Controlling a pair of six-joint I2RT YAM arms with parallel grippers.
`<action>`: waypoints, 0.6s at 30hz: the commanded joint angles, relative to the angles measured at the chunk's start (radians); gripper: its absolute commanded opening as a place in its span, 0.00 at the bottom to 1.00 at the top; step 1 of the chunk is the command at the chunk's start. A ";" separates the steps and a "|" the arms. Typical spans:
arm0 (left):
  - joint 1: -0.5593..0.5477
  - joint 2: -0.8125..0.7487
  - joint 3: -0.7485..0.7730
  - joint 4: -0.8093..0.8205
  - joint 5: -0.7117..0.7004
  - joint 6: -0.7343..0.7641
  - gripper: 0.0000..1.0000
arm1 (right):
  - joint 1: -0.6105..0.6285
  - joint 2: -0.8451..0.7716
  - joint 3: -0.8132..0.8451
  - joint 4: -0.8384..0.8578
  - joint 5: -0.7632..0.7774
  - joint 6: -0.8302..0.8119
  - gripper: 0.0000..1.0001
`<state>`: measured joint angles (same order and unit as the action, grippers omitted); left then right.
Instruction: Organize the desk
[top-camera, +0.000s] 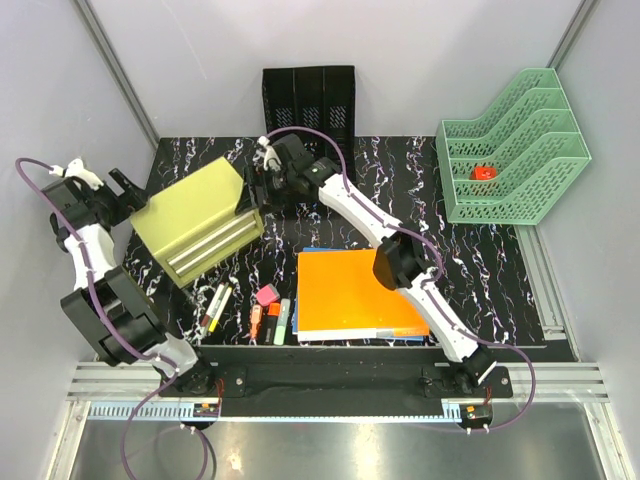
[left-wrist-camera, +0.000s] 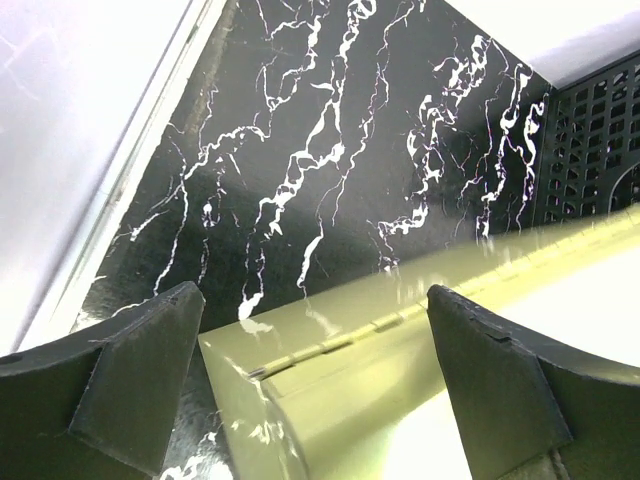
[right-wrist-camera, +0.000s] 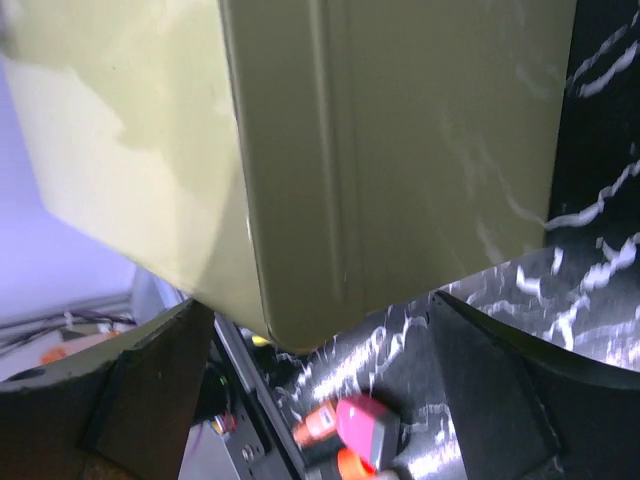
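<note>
The desk (top-camera: 480, 250) lies under left fingers (left-wrist-camera: 140, 390) and right fingers (right-wrist-camera: 150, 390), spread.

Pale grey walls (top-camera: 420, 50), metal corner posts (top-camera: 116, 70)

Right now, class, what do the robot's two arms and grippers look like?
The left arm and right arm have white links and black joints. A purple cable loops along each. The left gripper and right gripper are black with white trim; their fingers are dark wedges.
</note>
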<state>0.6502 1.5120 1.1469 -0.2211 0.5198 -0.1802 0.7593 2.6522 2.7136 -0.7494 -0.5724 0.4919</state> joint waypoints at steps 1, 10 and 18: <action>-0.018 -0.062 -0.053 -0.228 0.128 0.096 0.98 | -0.032 0.080 0.051 0.341 0.028 0.200 0.94; -0.018 -0.101 -0.058 -0.254 0.146 0.093 0.97 | -0.044 0.101 0.049 0.455 -0.023 0.364 0.94; -0.029 -0.153 -0.073 -0.282 0.206 0.099 0.96 | -0.055 0.068 -0.060 0.597 -0.109 0.482 0.91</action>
<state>0.6426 1.4052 1.1095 -0.3416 0.6041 -0.0826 0.7094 2.7678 2.7071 -0.3332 -0.6521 0.8707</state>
